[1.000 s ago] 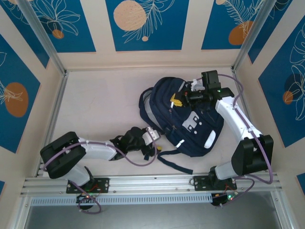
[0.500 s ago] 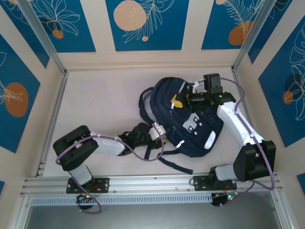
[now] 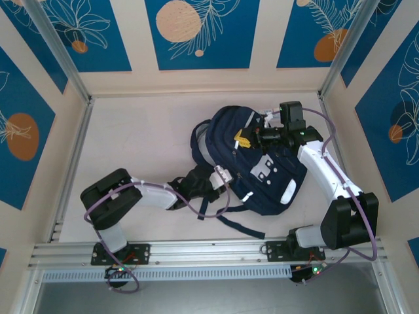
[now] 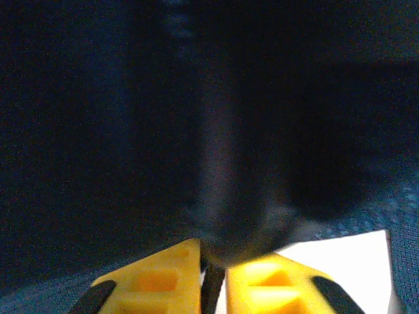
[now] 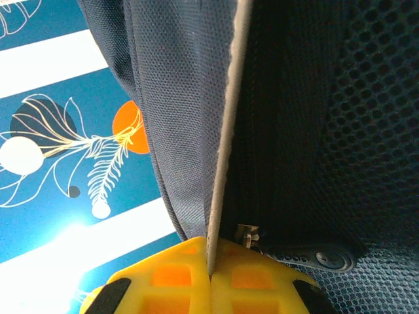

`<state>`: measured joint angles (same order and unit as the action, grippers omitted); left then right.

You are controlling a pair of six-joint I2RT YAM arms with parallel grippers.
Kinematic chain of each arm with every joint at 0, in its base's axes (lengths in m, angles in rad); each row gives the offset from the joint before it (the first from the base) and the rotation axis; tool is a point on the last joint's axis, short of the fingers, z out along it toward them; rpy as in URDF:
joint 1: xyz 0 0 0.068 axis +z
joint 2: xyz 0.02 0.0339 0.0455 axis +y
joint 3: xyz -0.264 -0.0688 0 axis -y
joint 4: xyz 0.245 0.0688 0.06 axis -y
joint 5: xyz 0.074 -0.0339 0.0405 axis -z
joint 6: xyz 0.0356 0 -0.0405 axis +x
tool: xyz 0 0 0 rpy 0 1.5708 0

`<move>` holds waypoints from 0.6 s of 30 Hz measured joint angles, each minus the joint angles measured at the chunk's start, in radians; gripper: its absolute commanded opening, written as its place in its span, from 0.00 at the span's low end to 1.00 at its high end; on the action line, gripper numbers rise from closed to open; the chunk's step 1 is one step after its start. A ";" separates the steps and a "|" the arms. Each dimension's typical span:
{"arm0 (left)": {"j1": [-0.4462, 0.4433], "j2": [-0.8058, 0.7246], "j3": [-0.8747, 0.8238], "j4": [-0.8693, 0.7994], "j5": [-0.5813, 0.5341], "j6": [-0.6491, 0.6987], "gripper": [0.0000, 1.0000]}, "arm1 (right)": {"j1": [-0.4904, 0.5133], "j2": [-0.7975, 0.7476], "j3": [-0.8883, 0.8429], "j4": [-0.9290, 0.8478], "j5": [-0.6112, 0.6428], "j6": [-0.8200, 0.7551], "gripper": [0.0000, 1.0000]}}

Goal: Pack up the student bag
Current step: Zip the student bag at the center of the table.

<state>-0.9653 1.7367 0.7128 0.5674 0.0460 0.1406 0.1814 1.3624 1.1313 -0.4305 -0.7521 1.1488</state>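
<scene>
Though pinched (both tools [image 3: 222,176] [image 3: 254,136]), student bag [image 3: 278,171] hides contents.

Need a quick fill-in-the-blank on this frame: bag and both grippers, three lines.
1. In the overhead view the backpack lies on the ___ half of the table.
2. The right gripper is ___ on a thin grey edge of the backpack.
3. The left gripper pinches dark fabric between fingers coloured ___.

Missing words: right; shut; yellow.
</scene>
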 measured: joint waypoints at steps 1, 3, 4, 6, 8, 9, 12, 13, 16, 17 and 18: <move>0.000 0.000 0.000 -0.006 0.002 0.000 0.03 | -0.004 0.000 0.000 -0.010 0.002 -0.008 0.00; 0.000 -0.001 0.000 -0.014 0.002 0.004 0.00 | -0.008 -0.003 0.001 -0.043 0.017 -0.032 0.00; 0.000 -0.002 0.000 -0.019 0.002 0.008 0.00 | -0.010 -0.005 0.004 -0.069 0.031 -0.051 0.00; 0.000 -0.010 -0.002 -0.034 0.002 0.008 0.00 | -0.010 -0.005 0.027 -0.126 0.064 -0.089 0.09; 0.000 -0.024 -0.004 -0.052 0.002 0.008 0.00 | -0.009 -0.005 0.069 -0.191 0.111 -0.130 0.20; 0.000 -0.030 -0.004 -0.063 0.002 0.008 0.00 | -0.009 -0.005 0.091 -0.220 0.134 -0.148 0.27; 0.000 -0.047 -0.006 -0.119 0.003 0.000 0.00 | -0.004 -0.005 0.182 -0.317 0.237 -0.223 0.41; 0.000 -0.052 -0.006 -0.143 0.006 -0.004 0.00 | -0.002 -0.005 0.213 -0.351 0.279 -0.252 0.43; 0.000 -0.060 -0.006 -0.194 0.020 -0.025 0.00 | 0.015 -0.010 0.264 -0.428 0.384 -0.322 0.38; 0.000 -0.060 -0.006 -0.204 0.027 -0.033 0.00 | 0.020 -0.014 0.264 -0.444 0.408 -0.337 0.36; 0.000 -0.060 -0.005 -0.216 0.035 -0.045 0.00 | 0.026 -0.025 0.258 -0.464 0.433 -0.351 0.35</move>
<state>-0.9649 1.6764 0.7078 0.3511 0.0807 0.0952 0.2077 1.3376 1.3895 -0.8948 -0.3191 0.7975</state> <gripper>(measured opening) 0.039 0.375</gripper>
